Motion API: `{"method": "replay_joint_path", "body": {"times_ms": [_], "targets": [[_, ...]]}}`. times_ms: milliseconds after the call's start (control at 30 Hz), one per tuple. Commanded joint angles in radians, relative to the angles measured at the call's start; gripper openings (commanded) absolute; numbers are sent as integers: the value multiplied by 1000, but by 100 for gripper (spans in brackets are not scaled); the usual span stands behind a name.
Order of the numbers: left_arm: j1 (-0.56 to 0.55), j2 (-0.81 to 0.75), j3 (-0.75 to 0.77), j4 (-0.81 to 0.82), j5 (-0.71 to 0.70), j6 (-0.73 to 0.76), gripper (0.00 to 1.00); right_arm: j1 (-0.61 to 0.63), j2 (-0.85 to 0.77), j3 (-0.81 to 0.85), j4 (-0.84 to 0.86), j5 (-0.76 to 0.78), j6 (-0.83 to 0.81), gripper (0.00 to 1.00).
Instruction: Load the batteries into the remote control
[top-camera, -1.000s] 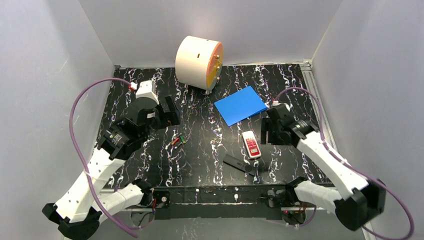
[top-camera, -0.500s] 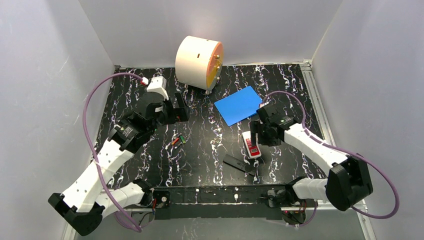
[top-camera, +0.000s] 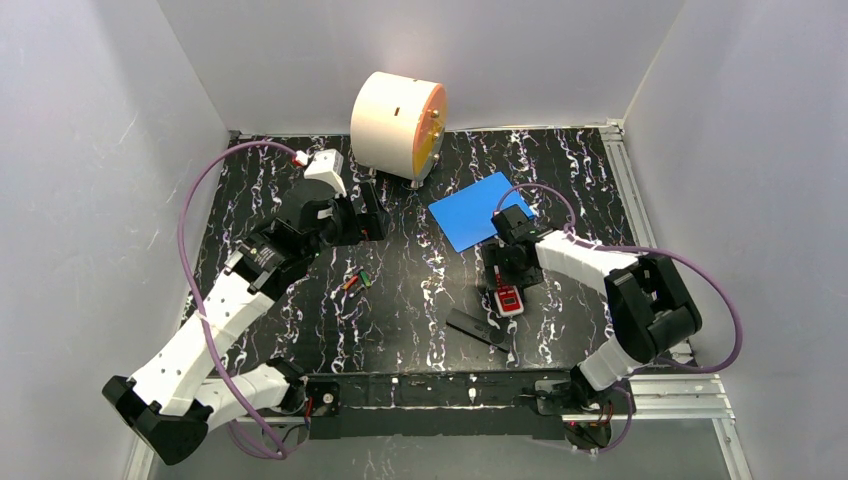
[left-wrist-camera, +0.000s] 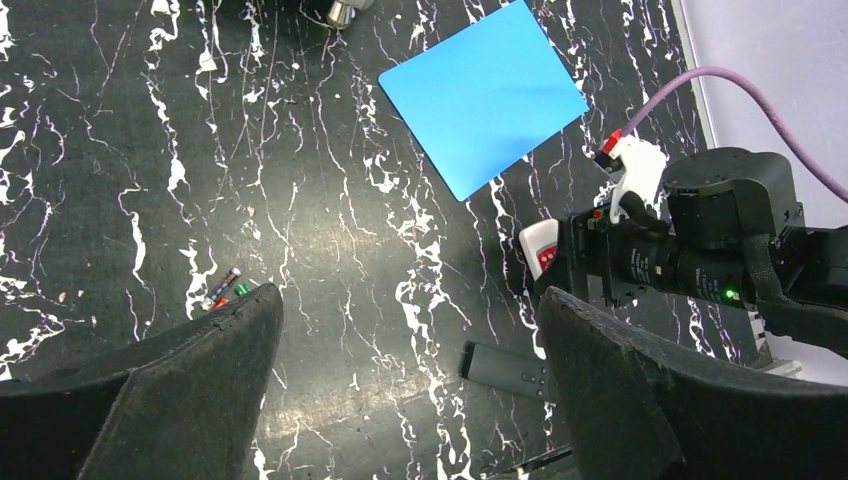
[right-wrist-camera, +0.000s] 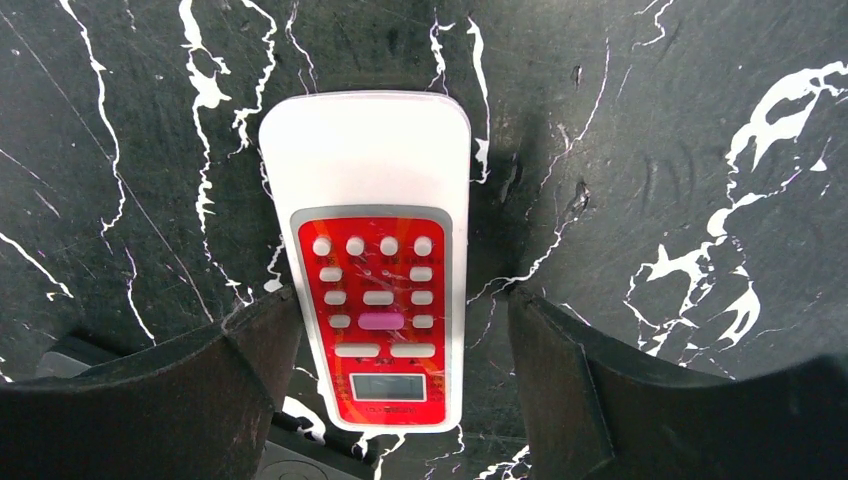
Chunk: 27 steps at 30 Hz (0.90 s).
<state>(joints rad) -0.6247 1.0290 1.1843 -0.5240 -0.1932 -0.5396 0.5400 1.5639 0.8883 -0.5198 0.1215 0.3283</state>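
Observation:
The white remote with a red button face (top-camera: 509, 300) lies face up right of centre; it also shows in the left wrist view (left-wrist-camera: 538, 245). My right gripper (top-camera: 506, 285) is open, low over it, one finger on each side of its lower half (right-wrist-camera: 375, 270). Neither finger (right-wrist-camera: 560, 380) clamps it. A black remote (top-camera: 478, 327) lies just in front of it. The batteries (top-camera: 353, 280), among them an orange-red and a greenish one, lie together left of centre (left-wrist-camera: 228, 290). My left gripper (top-camera: 376, 222) is open and empty, raised well above the table (left-wrist-camera: 410, 300) behind the batteries.
A blue sheet (top-camera: 480, 210) lies flat behind the remotes. A cream and orange drum (top-camera: 398, 125) stands on small feet at the back. White walls close in the black marbled table (top-camera: 420, 260) on three sides.
My right gripper has swung left and come down over the white and red remote, which has not moved. My left gripper has moved right and towards the back.

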Motion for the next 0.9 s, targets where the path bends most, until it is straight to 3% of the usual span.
{"method": "replay_joint_path", "body": {"times_ms": [0,233,500,700,867], "targets": [[1,-20,-20,-3,1,11,98,6,-3,44,27,2,-47,82],[0,-15,-24,6,-10,13,98,8,56,43,55,-17,-63,73],[0,12,-14,-11,59,-30,98,7,63,32,101,-25,-13,41],[0,13,-73,61,179,-100,99,7,-107,84,143,4,22,40],[0,19,-128,198,356,-132,99,-5,-200,151,243,-181,187,43]]}}
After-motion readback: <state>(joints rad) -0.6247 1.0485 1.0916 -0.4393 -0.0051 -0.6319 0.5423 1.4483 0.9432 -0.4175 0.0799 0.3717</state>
